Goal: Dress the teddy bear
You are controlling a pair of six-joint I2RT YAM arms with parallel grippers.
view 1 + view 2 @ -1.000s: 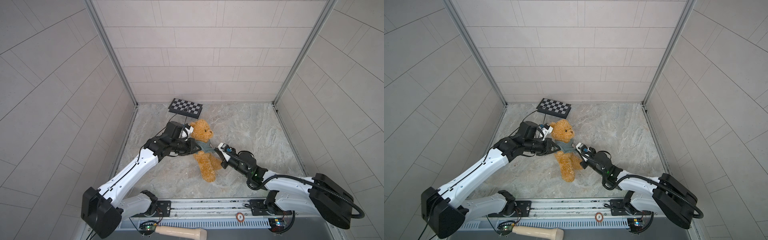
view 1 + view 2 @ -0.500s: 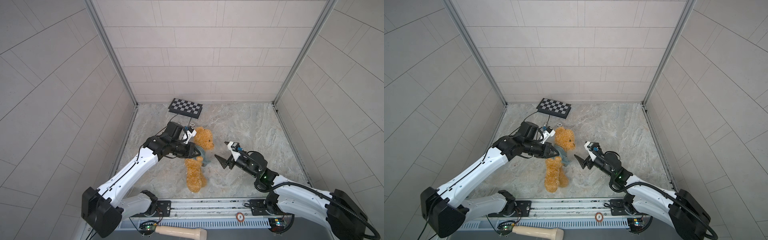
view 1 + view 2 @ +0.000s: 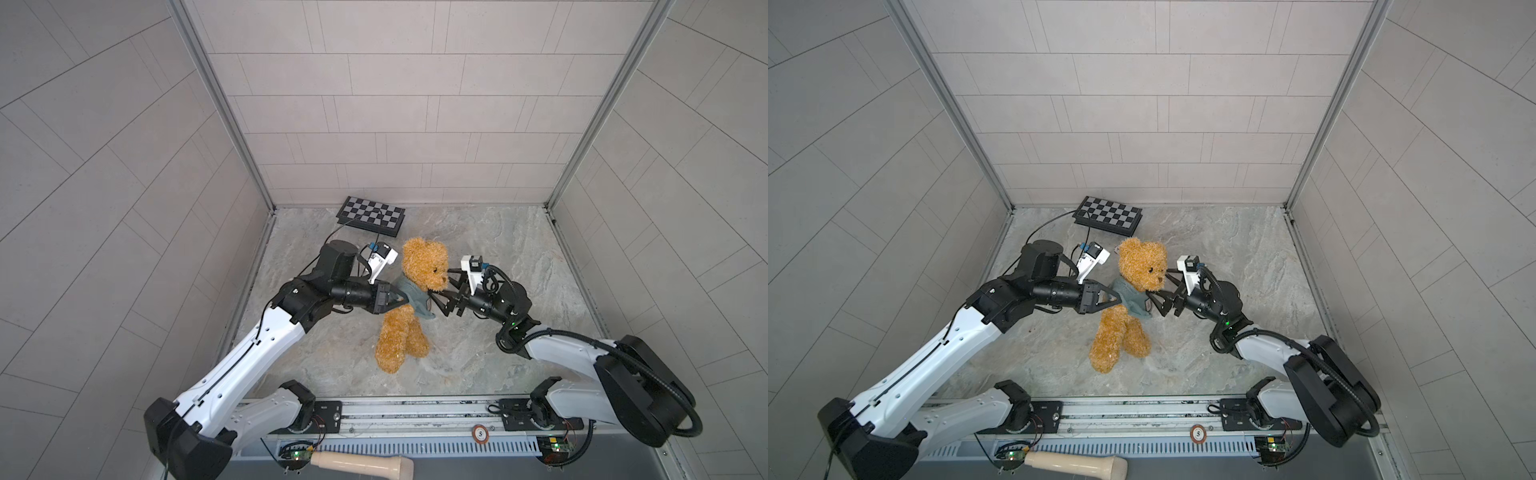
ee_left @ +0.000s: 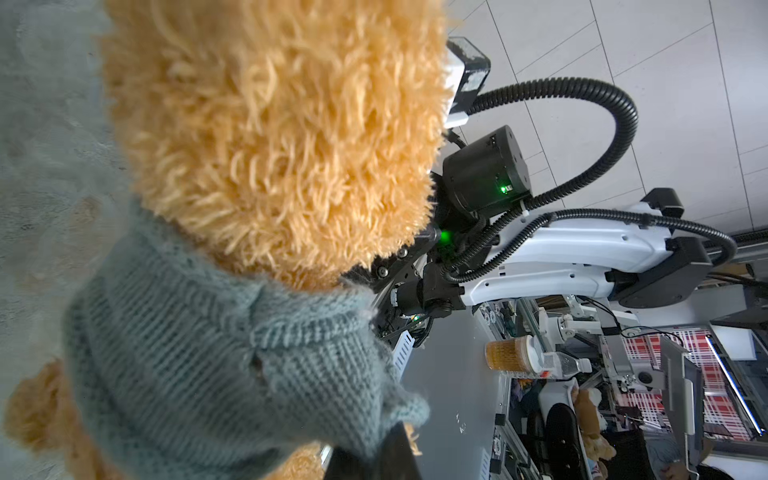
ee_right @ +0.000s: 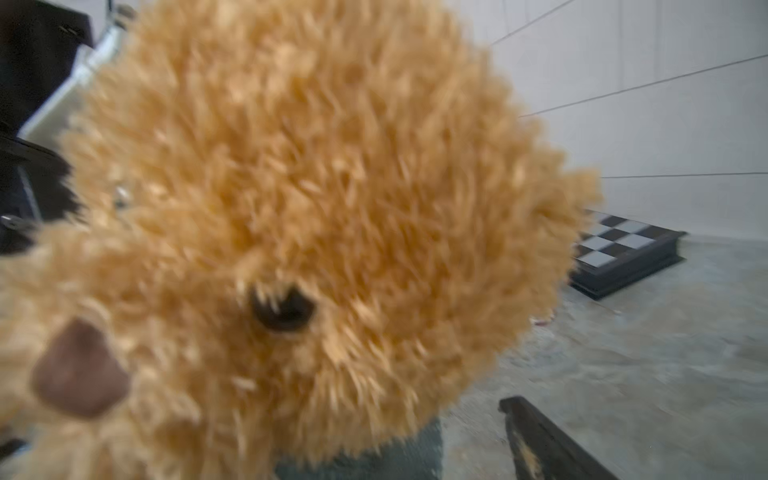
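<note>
Nearest the camera head, well short of both sets of fingers, a pale rounded handle (image 3: 361, 460) lies in front of the mounting rail (image 3: 415, 409). Past the rail, on the marbled tabletop (image 3: 503, 257), the teddy bear (image 3: 424, 266) is between the two grippers' fingertips in both top views. Its golden legs lie on the tabletop on the near side of the fingertips, and its head rises just beyond them. The left gripper (image 3: 400, 296) has its fingers pressed together on the grey-blue knitted sweater (image 3: 415, 298) at the bear's back. In the left wrist view the knit is drawn out to a point against a dark fingertip (image 4: 374, 461), with the shaggy back of the head close over it. The right gripper (image 3: 441, 293) faces it from the bear's front with its fingers spread wide, holding nothing. One tip is just beside the muzzle and the other is by the sweater's front edge; whether either touches cannot be told. In the blurred right wrist view the bear's face, with a black eye and a brown nose, fills the space ahead of one dark finger (image 5: 540, 444). Farther off, well beyond all the fingertips, a checkerboard (image 3: 371, 215) lies by the foot of the tiled back wall (image 3: 395, 104).
</note>
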